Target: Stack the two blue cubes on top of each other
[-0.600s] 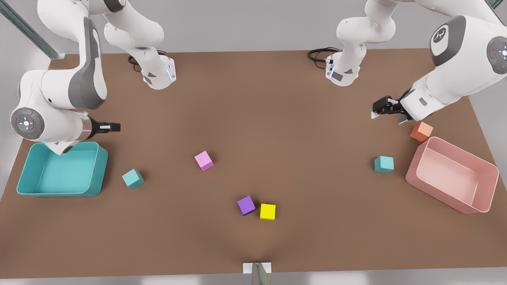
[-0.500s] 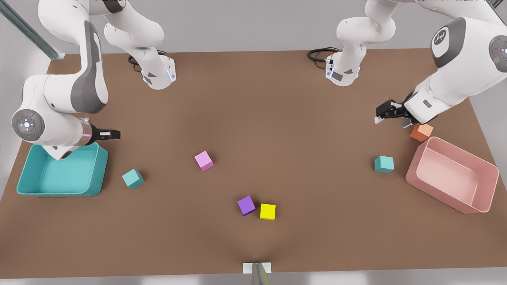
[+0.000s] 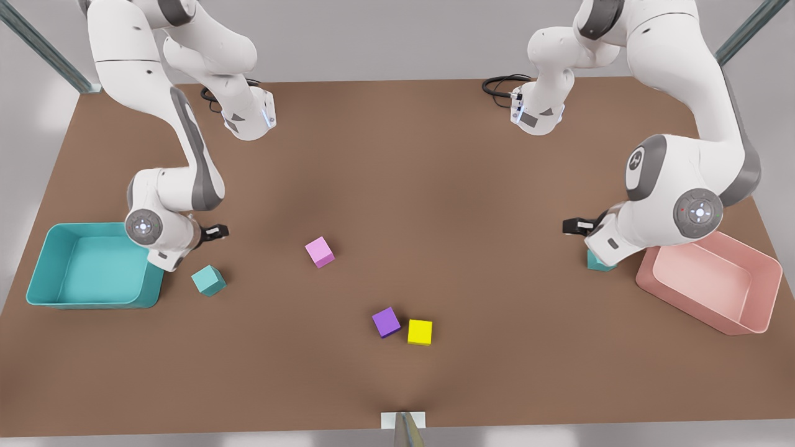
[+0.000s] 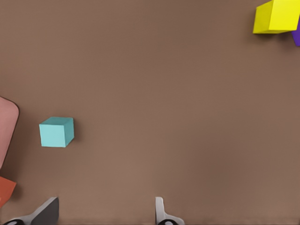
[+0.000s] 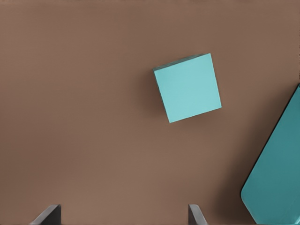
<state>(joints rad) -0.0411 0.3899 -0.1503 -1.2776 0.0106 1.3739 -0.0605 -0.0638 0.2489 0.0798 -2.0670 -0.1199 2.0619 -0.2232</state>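
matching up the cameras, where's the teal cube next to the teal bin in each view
Front view: teal cube beside the teal bin, on its front-view right.
Right wrist view: near the open right gripper, bin corner alongside.
Left wrist view: that cube is the other teal cube, by the pink bin and open left gripper.
Shared landmark: the teal bin.

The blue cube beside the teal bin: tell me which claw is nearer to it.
Right. The right claw hangs open close beside that blue cube, near the teal bin. The left claw is far across the table, by the other blue cube and the pink bin.
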